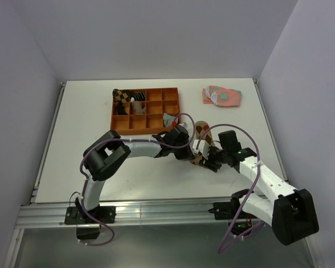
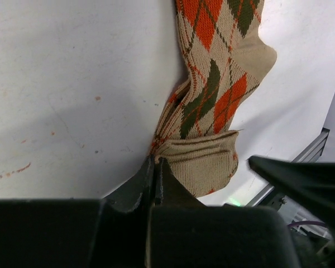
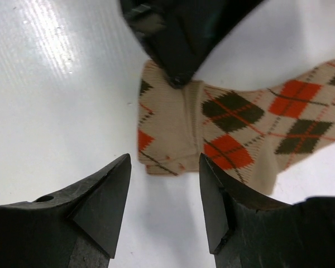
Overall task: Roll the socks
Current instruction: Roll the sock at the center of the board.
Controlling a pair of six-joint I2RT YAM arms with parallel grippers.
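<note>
With left gripper (image 3: 178, 77) pinching argyle sock (image 3: 240, 117) cuff at upper centre, right gripper (image 3: 164, 206) spread just below, sock length running rightward.

The argyle sock (image 1: 199, 146) is tan with orange and dark-brown diamonds. It lies flat, stretched out, a little right of the centre of the top view. Its plain ribbed cuff end is folded back once over the patterned part. The grey sock (image 1: 168, 119) is only a small crumpled patch up-left of it.
</note>
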